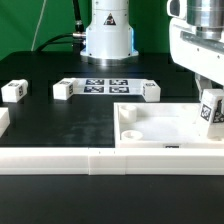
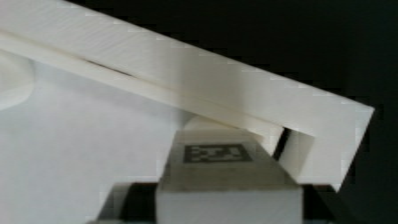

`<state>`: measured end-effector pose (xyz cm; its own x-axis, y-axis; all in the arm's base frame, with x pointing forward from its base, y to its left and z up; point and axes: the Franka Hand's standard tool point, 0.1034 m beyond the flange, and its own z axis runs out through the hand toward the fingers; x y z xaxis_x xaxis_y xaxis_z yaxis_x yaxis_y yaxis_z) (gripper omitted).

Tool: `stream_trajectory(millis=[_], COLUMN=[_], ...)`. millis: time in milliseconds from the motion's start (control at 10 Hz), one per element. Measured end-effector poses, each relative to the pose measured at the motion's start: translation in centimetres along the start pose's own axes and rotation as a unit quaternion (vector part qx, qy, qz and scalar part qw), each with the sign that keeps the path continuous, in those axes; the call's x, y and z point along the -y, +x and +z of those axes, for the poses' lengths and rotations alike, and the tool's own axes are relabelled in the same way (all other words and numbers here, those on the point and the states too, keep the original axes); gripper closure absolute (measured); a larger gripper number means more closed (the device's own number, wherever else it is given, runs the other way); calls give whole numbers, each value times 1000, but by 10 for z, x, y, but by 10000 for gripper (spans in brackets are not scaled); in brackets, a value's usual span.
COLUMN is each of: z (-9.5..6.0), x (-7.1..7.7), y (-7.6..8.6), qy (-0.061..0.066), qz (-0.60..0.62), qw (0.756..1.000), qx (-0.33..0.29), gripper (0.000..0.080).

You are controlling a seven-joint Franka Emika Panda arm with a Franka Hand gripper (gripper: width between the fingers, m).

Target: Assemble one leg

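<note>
My gripper [image 1: 211, 108] is at the exterior view's right, shut on a leg [image 1: 210, 110], a small white block with a black-and-white tag. It holds the leg just above the right end of the big white square tray-like piece [image 1: 160, 125]. In the wrist view the leg [image 2: 217, 165] sits between my dark fingers [image 2: 139, 205], its tagged end close to the tray's raised rim [image 2: 214, 85]. Three more legs lie on the table: one at the exterior view's left [image 1: 14, 91], one left of the marker board [image 1: 62, 89], one right of it [image 1: 151, 91].
The marker board [image 1: 106, 86] lies at the back centre in front of the arm's white base [image 1: 107, 35]. A long white wall [image 1: 60, 160] runs along the front edge, with a short white piece [image 1: 3, 122] at the exterior view's left.
</note>
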<state>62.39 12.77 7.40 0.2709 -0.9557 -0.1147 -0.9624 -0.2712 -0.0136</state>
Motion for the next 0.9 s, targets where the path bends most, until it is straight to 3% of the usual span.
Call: stream_trajectory(millis=[200, 400, 600, 900], z=[0, 1, -1, 0], x=[0, -3, -3, -3], y=[-1, -2, -1, 7], qy=[0, -8, -14, -23], qz=[-28, -80, -262, -455], qw=[1000, 997, 965, 890], qx=[2, 5, -3, -11], gripper=[497, 192, 163, 151])
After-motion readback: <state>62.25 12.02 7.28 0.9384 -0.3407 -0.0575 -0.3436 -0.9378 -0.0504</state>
